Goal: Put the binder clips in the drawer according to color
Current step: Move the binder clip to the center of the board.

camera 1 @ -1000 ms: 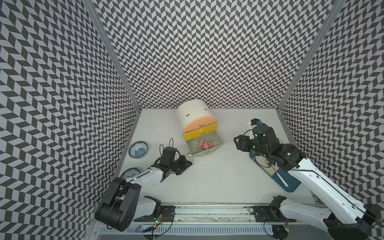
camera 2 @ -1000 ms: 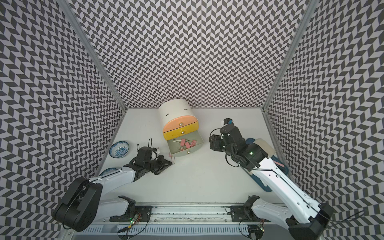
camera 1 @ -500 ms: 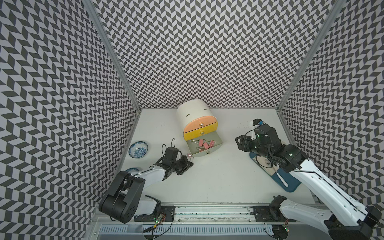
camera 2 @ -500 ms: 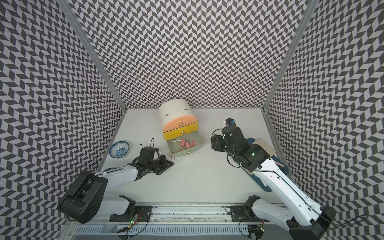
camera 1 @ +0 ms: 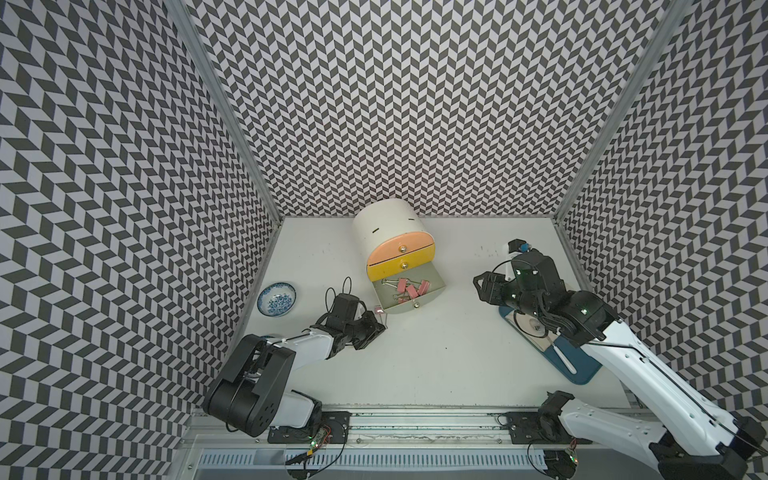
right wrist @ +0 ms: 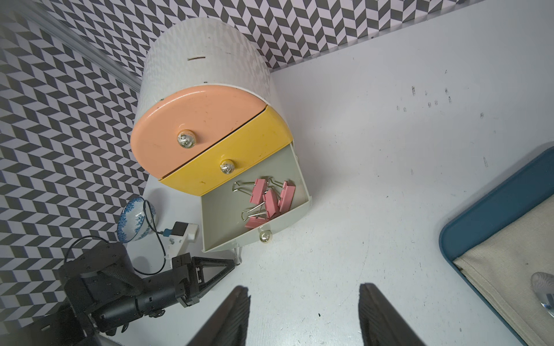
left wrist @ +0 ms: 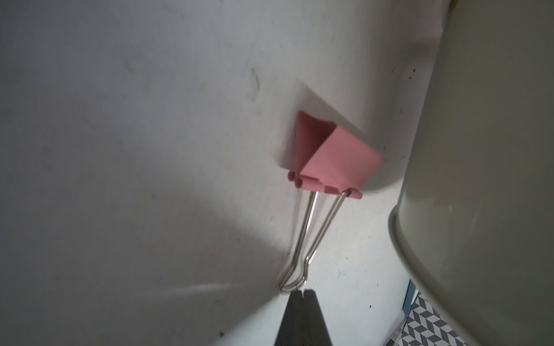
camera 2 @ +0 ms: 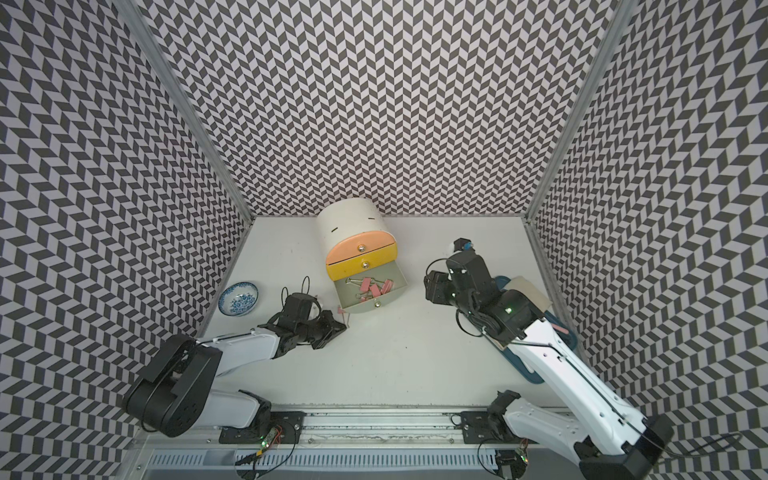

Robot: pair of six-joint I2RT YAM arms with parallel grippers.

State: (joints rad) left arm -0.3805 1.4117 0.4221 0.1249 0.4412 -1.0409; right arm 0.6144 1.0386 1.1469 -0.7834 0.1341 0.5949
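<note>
Beside the drawer [camera 1: 399, 308], left jaws closed, touching pink clip [left wrist: 338, 161] (right jaws parted, empty).

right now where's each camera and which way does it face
Top views: overhead at the front, looking down on the table; left arm, right arm show.
Left wrist: on that arm, facing a pink binder clip; shut left gripper shows.
Right wrist: raised, facing the drawer unit; open right gripper shows.
Shared: top and right wrist views: the open drawer.

— Where do we find the binder clips [camera 1: 409, 289]?
— In the open drawer [camera 1: 384, 301] on the desk [camera 1: 436, 353]. We see one clip [left wrist: 338, 158] just left of it, a bowl [camera 1: 276, 298] further left, a tray [camera 1: 582, 368] right.
</note>
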